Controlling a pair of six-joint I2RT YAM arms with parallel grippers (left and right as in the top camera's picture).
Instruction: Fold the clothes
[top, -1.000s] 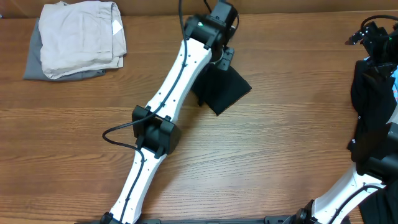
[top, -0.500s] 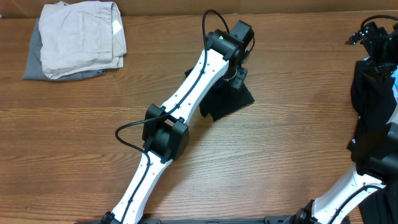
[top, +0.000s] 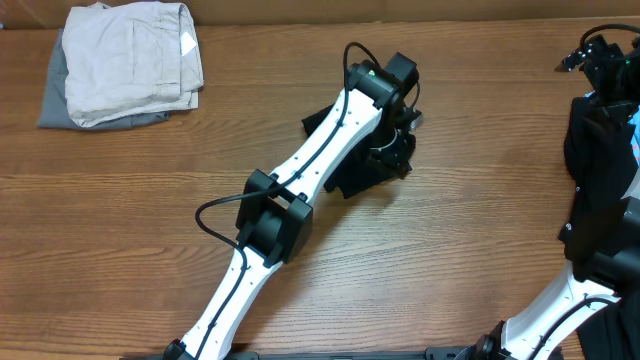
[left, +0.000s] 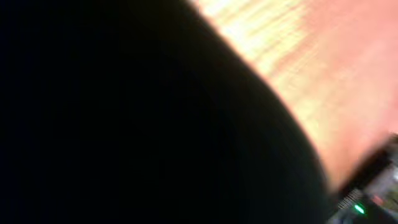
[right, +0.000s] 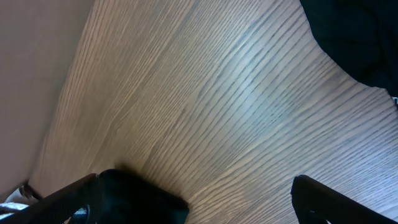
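Observation:
A folded black T-shirt (top: 358, 177) lies at the table's middle, partly under my left arm, with a corner showing left of the arm. My left gripper (top: 400, 150) is down on its right side and is partly open. Black cloth (left: 137, 118) fills the left wrist view and hides the fingers. My right gripper (top: 600, 52) is at the far right edge; in the right wrist view it (right: 239, 193) is open and empty over bare wood. A pile of black clothes (top: 600, 150) lies beside the right arm and shows in the right wrist view (right: 357, 37).
A folded cream garment (top: 130, 60) lies on a grey one (top: 52, 100) at the back left corner. The wooden table (top: 480, 230) is bare between the black T-shirt and the right pile.
My left gripper has moved to the right, and the black T-shirt has slid and bunched along with it. The right arm has not moved.

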